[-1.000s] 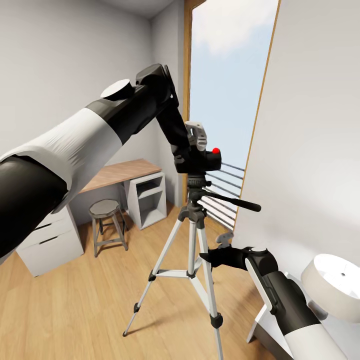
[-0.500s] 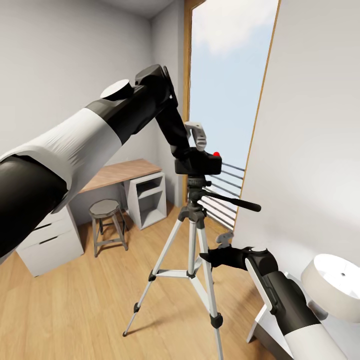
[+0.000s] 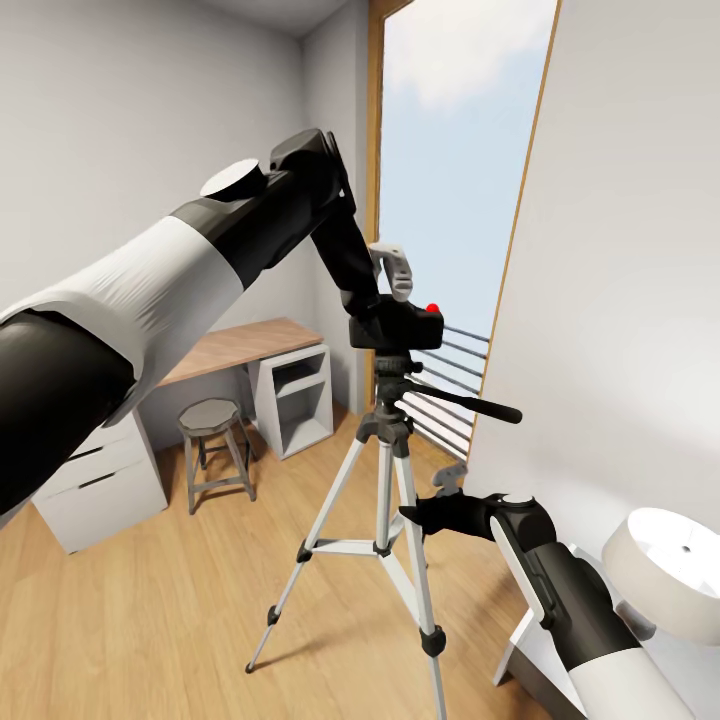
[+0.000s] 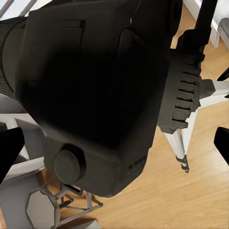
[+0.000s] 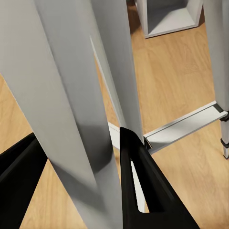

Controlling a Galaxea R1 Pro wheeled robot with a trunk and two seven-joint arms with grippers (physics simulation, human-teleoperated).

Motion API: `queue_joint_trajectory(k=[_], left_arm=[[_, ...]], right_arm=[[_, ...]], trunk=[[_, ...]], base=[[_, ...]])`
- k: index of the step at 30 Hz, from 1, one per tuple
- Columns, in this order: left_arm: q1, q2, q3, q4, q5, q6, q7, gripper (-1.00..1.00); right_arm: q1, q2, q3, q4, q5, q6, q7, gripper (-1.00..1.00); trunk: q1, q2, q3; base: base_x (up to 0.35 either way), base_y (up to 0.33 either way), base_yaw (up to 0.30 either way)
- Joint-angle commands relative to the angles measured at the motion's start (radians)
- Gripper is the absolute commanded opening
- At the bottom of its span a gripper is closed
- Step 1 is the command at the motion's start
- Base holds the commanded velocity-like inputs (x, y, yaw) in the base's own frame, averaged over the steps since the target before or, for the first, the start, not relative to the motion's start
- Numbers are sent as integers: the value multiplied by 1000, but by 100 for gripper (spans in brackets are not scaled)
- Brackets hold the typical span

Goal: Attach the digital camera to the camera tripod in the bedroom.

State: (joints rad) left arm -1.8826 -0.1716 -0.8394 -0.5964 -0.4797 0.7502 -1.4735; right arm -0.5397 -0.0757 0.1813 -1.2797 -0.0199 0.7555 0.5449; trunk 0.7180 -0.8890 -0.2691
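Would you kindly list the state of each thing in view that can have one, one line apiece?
digital camera: level on the tripod head, released by the left gripper.
camera tripod: upright, legs spread on the wood floor, pan handle pointing right.
left gripper: open around the camera.
right gripper: around a tripod leg; grip unclear.
stool: upright beside the desk.

Bright, even daylight from the tall window, we see soft floor shadows, sharp renders; wide-angle stretch at edges
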Motion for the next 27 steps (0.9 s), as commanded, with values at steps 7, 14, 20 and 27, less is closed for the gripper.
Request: queue_joint_trajectory(k=[7,14,20,27], left_arm=[[-1,0,0,0,-8,11,-8,100],[-1,1,14,-8,1,9,-5,100],[-1,10,97,-46,8,10,-1,100],[-1,57,462,-194,4,13,4,100]], right_arm=[[0,-1,1,0,8,7,1,-100],[0,-1,1,-1,7,10,1,-100],[0,-1,1,-1,9,10,1,-100],[0,-1,1,0,8,8,1,-100]], trunk=[[0,-1,-2],[0,-1,-2],[0,-1,-2],[0,-1,-2]], base=[[0,0,0],[0,0,0],[0,0,0],[0,0,0]])
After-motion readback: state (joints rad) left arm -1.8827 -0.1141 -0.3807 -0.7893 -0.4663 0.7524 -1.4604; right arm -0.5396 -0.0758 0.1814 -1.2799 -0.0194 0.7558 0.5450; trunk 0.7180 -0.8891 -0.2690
